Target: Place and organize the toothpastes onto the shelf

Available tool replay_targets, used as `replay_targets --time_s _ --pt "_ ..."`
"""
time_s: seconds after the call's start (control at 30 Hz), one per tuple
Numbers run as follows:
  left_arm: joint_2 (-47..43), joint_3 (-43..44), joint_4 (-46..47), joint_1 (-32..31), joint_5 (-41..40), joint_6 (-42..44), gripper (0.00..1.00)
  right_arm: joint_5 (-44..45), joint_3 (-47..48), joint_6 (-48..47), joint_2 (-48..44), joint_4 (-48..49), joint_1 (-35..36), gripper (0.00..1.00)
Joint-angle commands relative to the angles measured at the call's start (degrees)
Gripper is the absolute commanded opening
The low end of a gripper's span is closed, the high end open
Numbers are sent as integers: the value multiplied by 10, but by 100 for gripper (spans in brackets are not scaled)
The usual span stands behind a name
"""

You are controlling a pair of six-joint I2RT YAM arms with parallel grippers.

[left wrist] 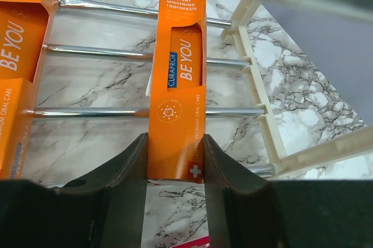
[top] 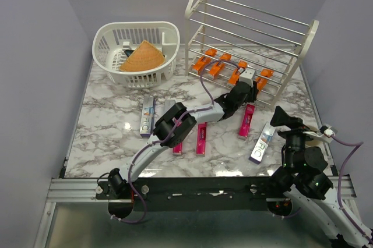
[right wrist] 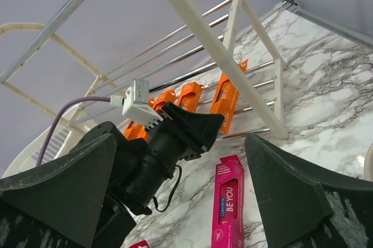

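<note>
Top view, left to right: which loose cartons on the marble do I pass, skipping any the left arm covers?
Left silver carton → centre magenta carton → right magenta carton → right silver carton.

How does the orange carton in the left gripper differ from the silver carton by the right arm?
The orange carton is smaller and lies on the shelf rods, with the left gripper opening at its sides. The silver carton is larger, purple-lettered, and lies free on the table. Both are slim rectangular boxes lying flat.
</note>
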Motion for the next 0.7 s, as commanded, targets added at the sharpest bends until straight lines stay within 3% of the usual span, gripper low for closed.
replay_targets --time_s 0.0,0.4,0.67 --pt "16 29 18 -2 0 -18 48 22 -7 -6 -29 9 0 100" --pt "13 19 41 -2 17 -34 67 19 -7 -8 -19 12 0 100" --pt "-43 -56 90 -3 21 -45 82 14 -8 -10 -18 11 0 100"
